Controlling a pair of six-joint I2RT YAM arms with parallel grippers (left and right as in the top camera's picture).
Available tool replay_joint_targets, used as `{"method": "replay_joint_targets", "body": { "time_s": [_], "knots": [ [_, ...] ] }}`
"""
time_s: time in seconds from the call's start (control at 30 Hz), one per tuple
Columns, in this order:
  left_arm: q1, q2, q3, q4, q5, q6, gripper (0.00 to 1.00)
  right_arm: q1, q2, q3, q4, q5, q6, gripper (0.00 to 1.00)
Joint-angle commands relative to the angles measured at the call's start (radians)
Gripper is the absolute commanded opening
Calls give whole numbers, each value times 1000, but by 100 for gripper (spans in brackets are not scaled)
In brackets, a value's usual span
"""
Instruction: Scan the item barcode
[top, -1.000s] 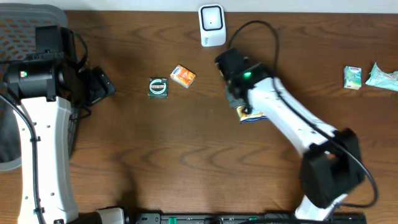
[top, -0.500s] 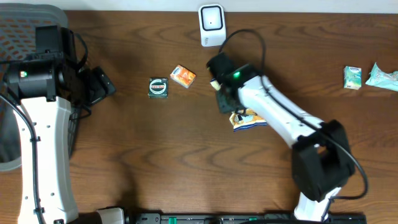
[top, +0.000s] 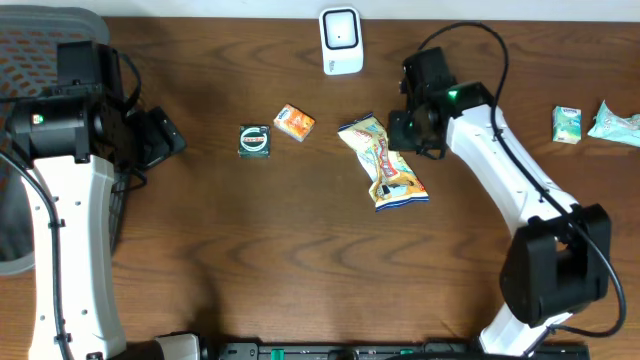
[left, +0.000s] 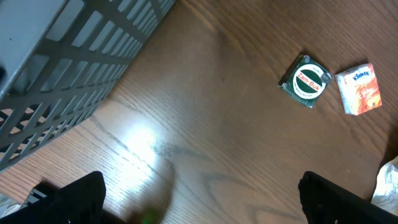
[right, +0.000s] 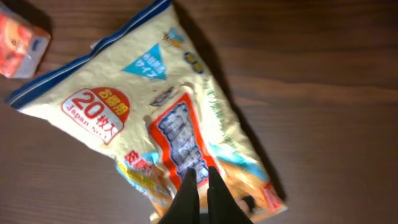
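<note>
The right gripper (right: 200, 179) had moved off to the upper right of the overhead view. Its fingers were pressed together and seemed to hold nothing. The snack bag (top: 383, 163) now lay flat and in plain sight in the middle of the table (top: 250, 250). It was near the white scanner (top: 340, 40) but not facing it, so the scan looked not done yet. The left gripper (left: 199, 202) stayed spread wide at the left, empty.
</note>
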Motion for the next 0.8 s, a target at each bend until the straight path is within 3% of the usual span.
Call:
{"method": "replay_joint_targets", "body": {
  "time_s": [0.0,0.23,0.53,0.77],
  "knots": [
    [2,6,-4,-3,-5,-5,98,19,71,-64,53,-56,-22,1],
    [2,6,-4,-3,-6,-5,98,69,189,-156,265,-55,-22,1],
    [2,6,-4,-3,-6,-5,98,72,78,-41,94,-62,-22,1],
    [2,6,-4,-3,-5,-5,98,73,14,-19,184,-63,-12,4]
  ]
}}
